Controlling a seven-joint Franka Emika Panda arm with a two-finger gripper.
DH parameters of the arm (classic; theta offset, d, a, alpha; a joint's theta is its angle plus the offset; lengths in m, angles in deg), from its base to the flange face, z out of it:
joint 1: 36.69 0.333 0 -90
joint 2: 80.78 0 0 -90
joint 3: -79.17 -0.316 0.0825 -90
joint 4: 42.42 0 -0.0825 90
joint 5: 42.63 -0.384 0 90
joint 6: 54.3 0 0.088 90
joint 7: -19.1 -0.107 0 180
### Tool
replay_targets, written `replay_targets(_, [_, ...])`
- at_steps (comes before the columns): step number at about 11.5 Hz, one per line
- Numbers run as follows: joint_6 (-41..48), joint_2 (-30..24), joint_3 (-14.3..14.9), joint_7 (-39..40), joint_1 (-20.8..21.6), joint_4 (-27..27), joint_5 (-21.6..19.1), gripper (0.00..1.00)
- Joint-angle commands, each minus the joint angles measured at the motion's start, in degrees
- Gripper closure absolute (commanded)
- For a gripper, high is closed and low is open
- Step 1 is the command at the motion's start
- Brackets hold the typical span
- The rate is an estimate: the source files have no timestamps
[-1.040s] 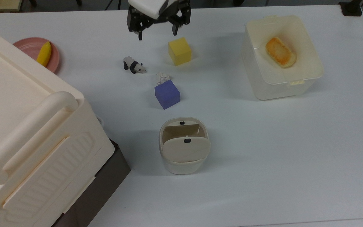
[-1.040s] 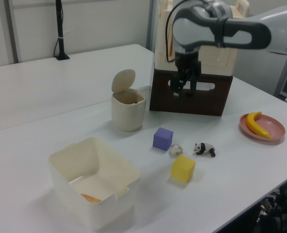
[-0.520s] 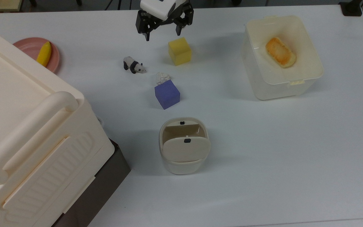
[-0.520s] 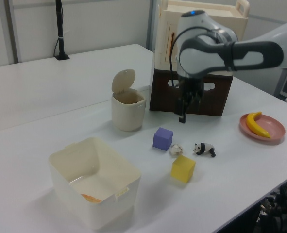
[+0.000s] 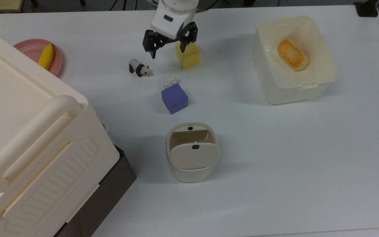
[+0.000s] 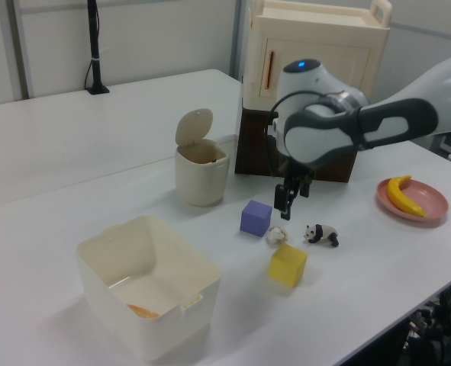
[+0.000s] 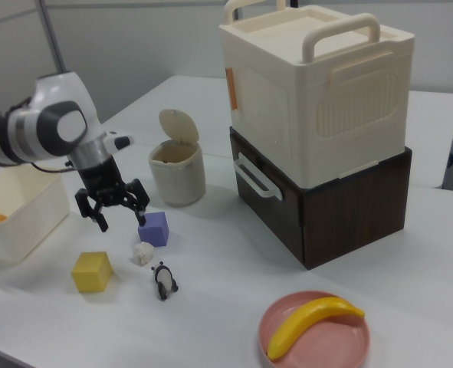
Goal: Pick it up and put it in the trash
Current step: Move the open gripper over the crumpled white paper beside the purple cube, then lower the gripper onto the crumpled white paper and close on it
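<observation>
A white table [image 5: 275,158] carries the whole scene, with the purple cube [image 5: 174,98] near its middle serving as the reference for everything else. The crumpled white paper wad [image 5: 169,80] lies on the tabletop touching or just beside the cube's far edge in the top view, on the side away from the trash bin [image 5: 192,152]; in the right view the wad [image 7: 142,252] sits just in front of the cube [image 7: 154,228]. The bin, cream with a flap lid tilted up so its mouth is exposed, stands apart from the cube on the opposite side from the wad. The Franka arm's gripper [image 5: 168,49] hangs above the table beyond the wad from the cube, its two black fingers spread apart and holding nothing; in the right view the gripper [image 7: 113,205] hovers just to the right view's left of the cube. A yellow cube [image 5: 187,54] sits beyond the wad, partly under one finger in the top view, and a panda figurine [image 5: 139,68] stands to the top view's left of the wad. Well to the top view's right of the purple cube is an open cream box [image 5: 294,61] with a piece of bread [image 5: 292,54] inside. To the top view's left stand a large cream handled case [image 5: 28,144] and a pink plate [image 5: 33,52] bearing a banana [image 5: 46,56].
</observation>
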Motion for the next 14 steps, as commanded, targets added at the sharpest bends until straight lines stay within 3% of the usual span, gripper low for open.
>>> replay_targets(1, [-4.5,2.8,-0.5,4.1,-0.9,-0.7,2.8,0.0])
replay_targets(5, [-5.8,4.1,-0.4,12.8,-2.8,-0.7,2.9,0.0])
replay_targets(8, [-7.0,5.3,-0.5,12.8,-3.2,-0.8,3.0,0.0])
replay_targets(14, [-7.1,6.5,-0.5,20.2,-2.8,-0.7,7.2,0.0])
